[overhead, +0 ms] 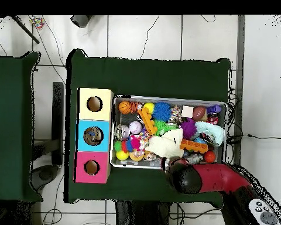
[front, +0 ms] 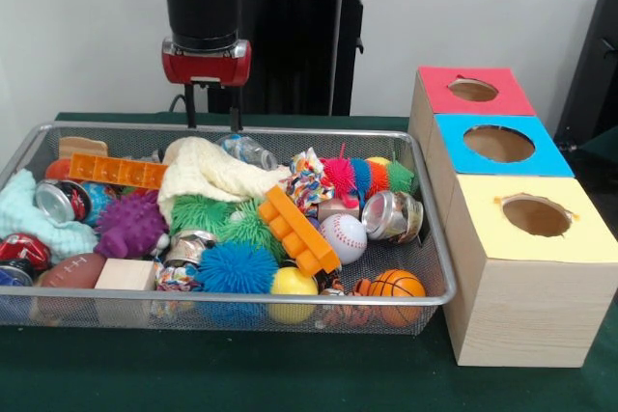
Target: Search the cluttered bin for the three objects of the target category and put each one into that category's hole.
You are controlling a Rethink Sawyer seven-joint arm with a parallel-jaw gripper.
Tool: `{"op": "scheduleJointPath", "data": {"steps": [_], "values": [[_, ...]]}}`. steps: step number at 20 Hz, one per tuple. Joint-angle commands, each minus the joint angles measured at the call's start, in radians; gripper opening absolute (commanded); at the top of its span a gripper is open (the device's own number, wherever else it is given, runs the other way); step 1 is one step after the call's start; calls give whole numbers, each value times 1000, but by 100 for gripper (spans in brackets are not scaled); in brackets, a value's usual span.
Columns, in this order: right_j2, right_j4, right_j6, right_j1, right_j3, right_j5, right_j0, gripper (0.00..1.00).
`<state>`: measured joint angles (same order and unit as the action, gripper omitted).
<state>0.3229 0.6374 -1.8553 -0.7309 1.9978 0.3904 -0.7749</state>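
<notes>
- Overhead, the gripper [front: 213,109] hung with its two fingers [front: 190,107] spread apart, holding nothing, above the far rim of the wire bin [front: 436,238].
- Just below it lay a cream cloth [front: 208,173] and a clear bottle [front: 247,151].
- Well off to its side stood the boxes with red [front: 473,90], blue [front: 499,144] and yellow [front: 536,216] holes.
- Balls, cans and blocks crowded the bin beneath.

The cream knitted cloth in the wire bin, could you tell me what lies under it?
The cream knitted cloth drapes over a green spiky ball, partly showing. Anything beneath its middle is covered.
</notes>
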Motion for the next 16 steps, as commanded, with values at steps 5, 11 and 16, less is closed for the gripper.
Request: {"op": "scheduleJointPath", "data": {"steps": [5,11,16], "values": [[26,-2,-5,9,-53,63,75,100],[2,-18,-37,-14,-36,61,115,100],[3,-15,-37,47,-74,53,138,100]]}}
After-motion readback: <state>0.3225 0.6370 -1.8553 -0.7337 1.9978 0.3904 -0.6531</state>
